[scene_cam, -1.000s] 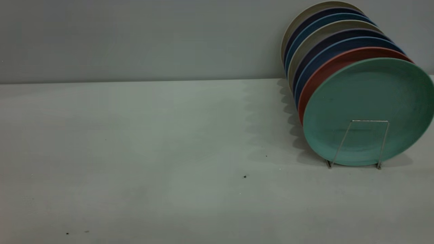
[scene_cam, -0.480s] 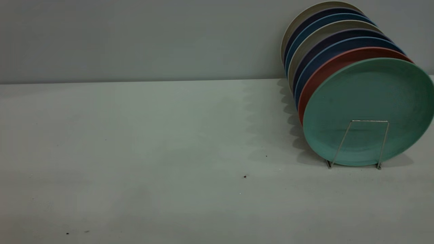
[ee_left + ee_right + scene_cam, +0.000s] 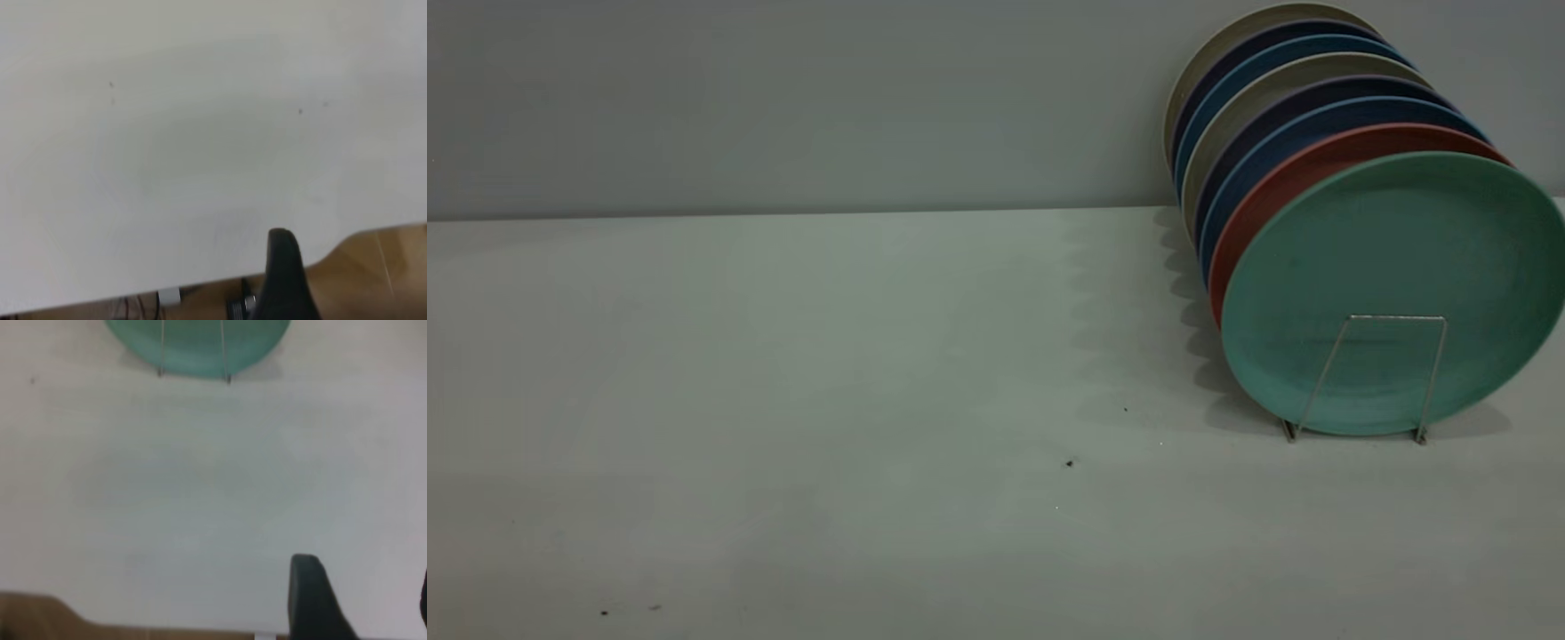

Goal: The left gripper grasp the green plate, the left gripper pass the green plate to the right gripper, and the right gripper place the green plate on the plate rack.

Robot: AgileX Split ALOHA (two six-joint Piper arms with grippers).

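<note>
Neither the left pincer (image 3: pixel 288 280) nor the right pincer (image 3: pixel 313 600) is showing whether it is open, while the green plate (image 3: pixel 1392 289), likely light, stiff and slick, is standing frontmost in the rack (image 3: pixel 1356 378) at right, best pinched at its exposed top rim.

green plate (image 3: pixel 1396 267): looking like matte plastic
plate rack (image 3: pixel 1392 318): showing thin shiny metal wire
table (image 3: pixel 827 400): looking smooth, matte white
</note>
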